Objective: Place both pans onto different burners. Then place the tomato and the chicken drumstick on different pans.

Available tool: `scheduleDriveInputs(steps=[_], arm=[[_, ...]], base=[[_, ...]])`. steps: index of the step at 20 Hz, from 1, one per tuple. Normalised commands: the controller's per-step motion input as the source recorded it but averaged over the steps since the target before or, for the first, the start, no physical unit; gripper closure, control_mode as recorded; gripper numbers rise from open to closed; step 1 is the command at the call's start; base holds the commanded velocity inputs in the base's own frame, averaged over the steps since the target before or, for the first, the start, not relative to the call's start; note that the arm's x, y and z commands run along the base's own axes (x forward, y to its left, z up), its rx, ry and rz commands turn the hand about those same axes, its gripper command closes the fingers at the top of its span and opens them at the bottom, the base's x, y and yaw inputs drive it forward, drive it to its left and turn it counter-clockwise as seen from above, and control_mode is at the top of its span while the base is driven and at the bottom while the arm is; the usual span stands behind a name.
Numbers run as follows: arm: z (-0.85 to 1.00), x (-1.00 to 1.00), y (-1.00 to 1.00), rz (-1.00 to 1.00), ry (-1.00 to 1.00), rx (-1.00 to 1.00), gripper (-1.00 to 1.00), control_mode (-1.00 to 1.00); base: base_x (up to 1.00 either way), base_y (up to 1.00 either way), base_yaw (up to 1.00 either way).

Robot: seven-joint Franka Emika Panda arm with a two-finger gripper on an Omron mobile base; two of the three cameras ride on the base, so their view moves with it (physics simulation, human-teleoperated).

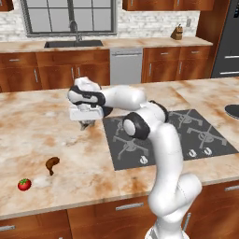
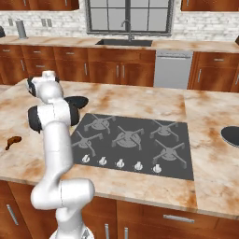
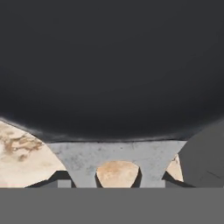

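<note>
Pan [image 3: 109, 65] close under the hand, dark bowl up, grey handle bracket between the fingers [image 1: 85, 124]; seemingly gripped, though contact is hard to tell. Hangs above the table [image 1: 42, 121] by the cooktop's back left corner. Second pan [image 2: 232, 135] far right. Drumstick [image 1: 52, 164] and tomato [image 1: 24, 184] near the front left edge
</note>
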Motion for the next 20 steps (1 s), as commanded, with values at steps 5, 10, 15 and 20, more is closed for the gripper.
scheduleDriveInputs(steps=[5, 10, 15, 20], arm=[[0.0, -0.82, -0.82, -0.03, -0.15, 0.14, 1.0, -1.0], [0.09, -0.41, -0.58, -0.09, 0.0, 0.15, 1.0, -1.0], [0.01, -0.31, -0.17, -0.07, 0.0, 0.12, 1.0, -1.0], [0.0, -0.22, 0.0, -0.08, 0.03, 0.01, 1.0, -1.0]], base=[[0.0, 0.0, 0.0], [0.0, 0.0, 0.0], [0.0, 0.0, 0.0], [0.0, 0.0, 0.0]])
